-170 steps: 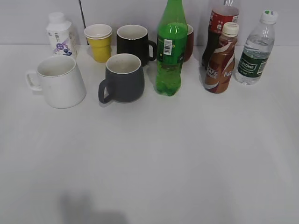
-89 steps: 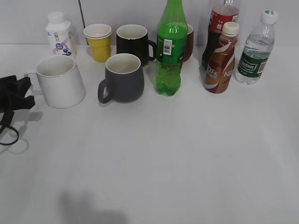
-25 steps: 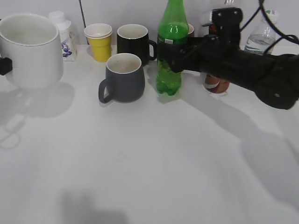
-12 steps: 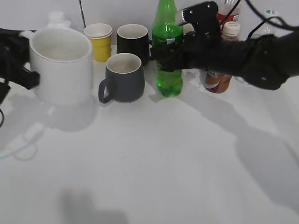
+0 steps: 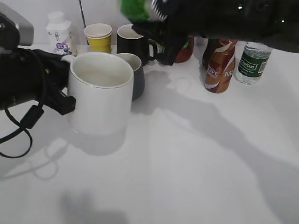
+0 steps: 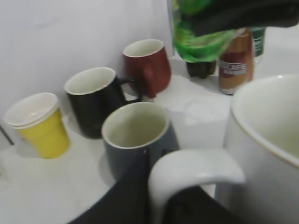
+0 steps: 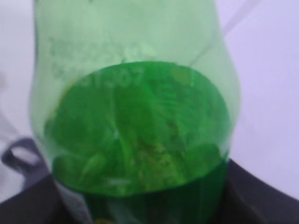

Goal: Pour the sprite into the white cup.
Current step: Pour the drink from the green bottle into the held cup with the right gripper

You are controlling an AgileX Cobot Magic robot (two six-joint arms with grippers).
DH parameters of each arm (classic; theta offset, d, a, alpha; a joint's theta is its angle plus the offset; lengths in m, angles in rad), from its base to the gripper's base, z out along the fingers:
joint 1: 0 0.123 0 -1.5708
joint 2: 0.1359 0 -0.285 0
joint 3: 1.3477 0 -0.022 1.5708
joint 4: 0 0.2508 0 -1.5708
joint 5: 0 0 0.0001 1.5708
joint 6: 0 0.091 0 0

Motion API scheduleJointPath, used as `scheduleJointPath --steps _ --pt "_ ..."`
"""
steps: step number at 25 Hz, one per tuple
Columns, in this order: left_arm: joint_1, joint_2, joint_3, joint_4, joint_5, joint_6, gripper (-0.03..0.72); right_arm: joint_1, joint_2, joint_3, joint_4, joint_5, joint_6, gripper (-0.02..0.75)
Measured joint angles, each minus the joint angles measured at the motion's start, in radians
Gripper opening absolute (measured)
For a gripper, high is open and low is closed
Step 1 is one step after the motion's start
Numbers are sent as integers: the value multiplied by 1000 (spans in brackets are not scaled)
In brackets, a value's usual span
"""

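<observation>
The white cup (image 5: 100, 93) is lifted off the table at centre left, upright, its open mouth facing up. My left gripper (image 5: 65, 88) is shut on its handle (image 6: 194, 170); the cup's rim fills the right of the left wrist view (image 6: 266, 135). The green sprite bottle (image 5: 135, 9) is lifted and tilted at the top edge, above and behind the cup, mostly cut off by the frame. My right gripper (image 5: 163, 23) is shut on it. The bottle fills the right wrist view (image 7: 135, 126), and its base shows in the left wrist view (image 6: 201, 32).
A grey mug (image 5: 135, 74) stands just behind the white cup. A black mug (image 5: 133, 42), a yellow paper cup (image 5: 99, 37), a small white bottle (image 5: 58, 32), a red mug (image 6: 147, 65), a brown coffee bottle (image 5: 218, 65) and a clear water bottle (image 5: 250, 60) line the back.
The left arm has carried the white cup right and toward the camera, in front of the grey mug. The right arm has lifted the sprite off the table and swung it up and left.
</observation>
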Motion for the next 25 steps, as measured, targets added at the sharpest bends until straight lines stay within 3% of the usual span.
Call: scheduleJointPath --steps 4,13,25 --pt "-39 -14 0 -17 20 0 43 36 -4 0 -2 55 -229 415" --pt "-41 -85 0 -57 66 -3 43 40 -4 0 16 80 -582 415" --pt "-41 -91 0 -57 102 -3 43 40 -4 0 316 55 -1152 415"
